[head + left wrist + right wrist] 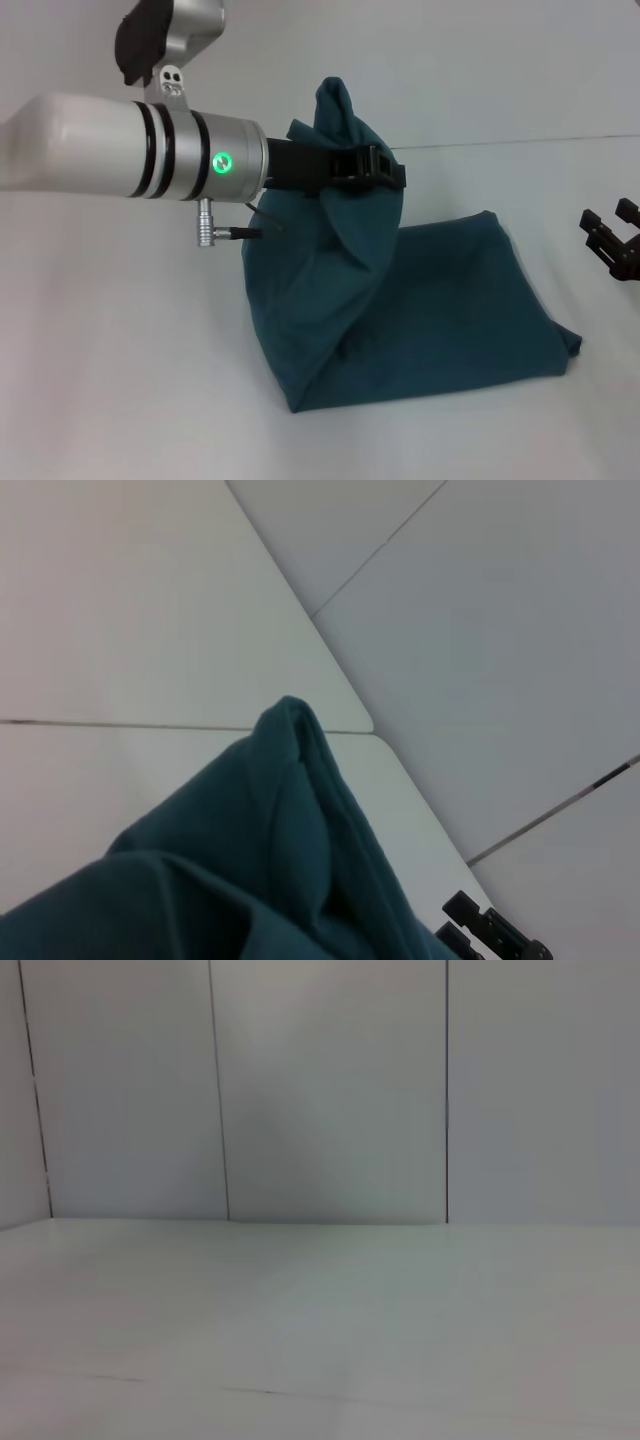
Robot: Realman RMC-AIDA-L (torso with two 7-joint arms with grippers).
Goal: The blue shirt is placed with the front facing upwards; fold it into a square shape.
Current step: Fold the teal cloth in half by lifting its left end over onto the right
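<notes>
One blue shirt (420, 300) lies on the white surface (120, 380), one part lifted into a peak. The left end effector (375, 168) is closed on this raised cloth. No print is visible. The right end effector (612, 240) waits at the right edge, fingers apart.

Pretty bare otherwise — just a plain white table (120, 350), with a thin dark seam line (500, 143) crossing its far side, and pale wall panels (330, 1090) split by vertical joints behind.
</notes>
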